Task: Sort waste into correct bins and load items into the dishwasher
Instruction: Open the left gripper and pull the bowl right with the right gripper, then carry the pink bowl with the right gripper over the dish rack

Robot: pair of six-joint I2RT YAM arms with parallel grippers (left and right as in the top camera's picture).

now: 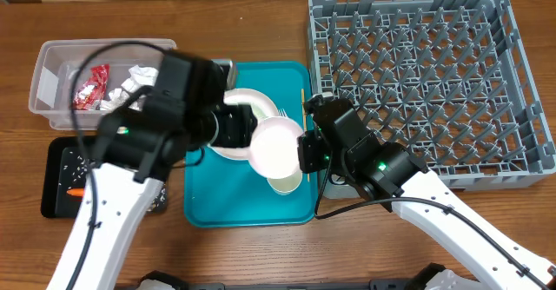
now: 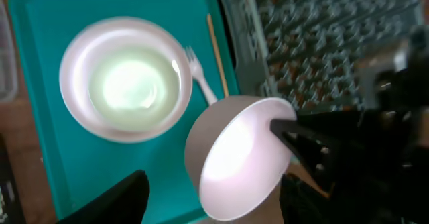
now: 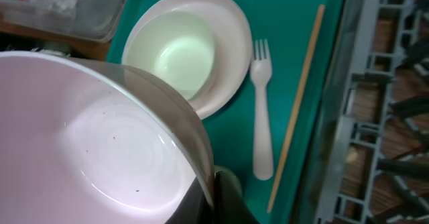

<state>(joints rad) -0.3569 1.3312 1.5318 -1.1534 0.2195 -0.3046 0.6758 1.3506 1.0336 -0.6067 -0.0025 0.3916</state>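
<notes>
Seemingly waste is binned in the clear tub (image 1: 52, 75) at ten o'clock, yet the rack (image 1: 417, 73) at two o'clock holds nothing: right hand (image 1: 306, 148) pinches a bowl (image 1: 276, 144), left hand (image 2: 214, 184) spread.

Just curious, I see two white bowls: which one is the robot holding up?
The raised bowl nearer the rack, its rim pinched by the right gripper. The other bowl sits on the plate on the teal tray, untouched.

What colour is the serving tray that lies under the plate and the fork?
The tray is teal, shown best in the overhead view.
</notes>
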